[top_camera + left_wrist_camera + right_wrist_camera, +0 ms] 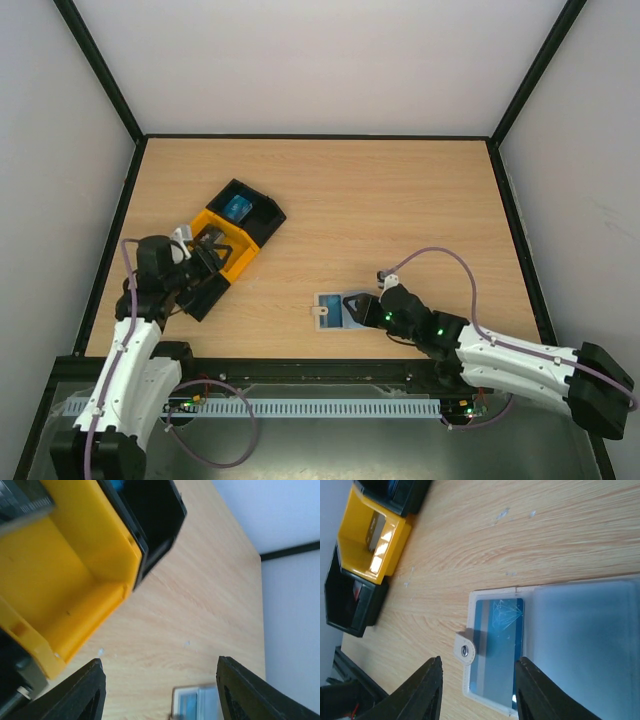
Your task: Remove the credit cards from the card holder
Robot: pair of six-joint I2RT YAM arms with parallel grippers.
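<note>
The card holder (335, 310) lies open and flat on the table near the front middle, pale blue-grey with a beige snap tab (465, 650) at its left end. A blue card (500, 645) with a diamond drawing shows in its clear pocket. No red credit card shows clearly; a small red patch (356, 587) sits inside the near black tray. My right gripper (358, 305) is open, its fingers (432, 690) straddling the pocket end just above the holder. My left gripper (205, 255) is open and empty over the yellow tray; the holder (197, 702) shows far off between its fingers.
A row of joined trays lies at the left: a black tray (245, 208) holding a bright blue item (237, 208), a yellow tray (228, 245), and a black tray (200, 292). Black frame rails edge the table (400, 200).
</note>
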